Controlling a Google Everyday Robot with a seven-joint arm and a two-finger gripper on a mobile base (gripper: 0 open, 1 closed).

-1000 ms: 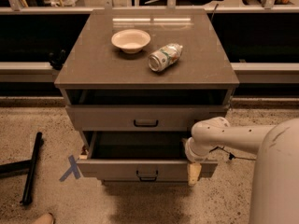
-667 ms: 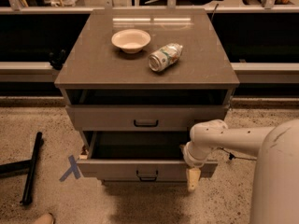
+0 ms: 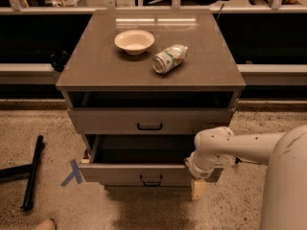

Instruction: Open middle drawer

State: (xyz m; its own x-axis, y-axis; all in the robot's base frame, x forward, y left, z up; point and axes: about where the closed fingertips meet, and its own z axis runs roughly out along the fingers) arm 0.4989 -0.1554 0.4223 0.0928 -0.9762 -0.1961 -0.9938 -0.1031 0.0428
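Observation:
The middle drawer (image 3: 120,174) is pulled out from the grey-brown cabinet, its dark inside showing, with a small black handle (image 3: 151,180) centred on its front. The top drawer (image 3: 110,121) above it is partly pulled out too. The lowest drawer is hidden beneath the middle one. My gripper (image 3: 198,189) hangs at the front right corner of the middle drawer, just below its front edge. My white arm (image 3: 240,145) reaches in from the right.
On the cabinet top (image 3: 96,71) stand a cream bowl (image 3: 134,41) and a can lying on its side (image 3: 169,58). A black bar (image 3: 32,171) and a blue tape cross (image 3: 72,172) are on the speckled floor at the left. A dark ledge runs behind the cabinet.
My gripper has sunk a little at the drawer's front right corner. The drawer stays pulled out about as far as before.

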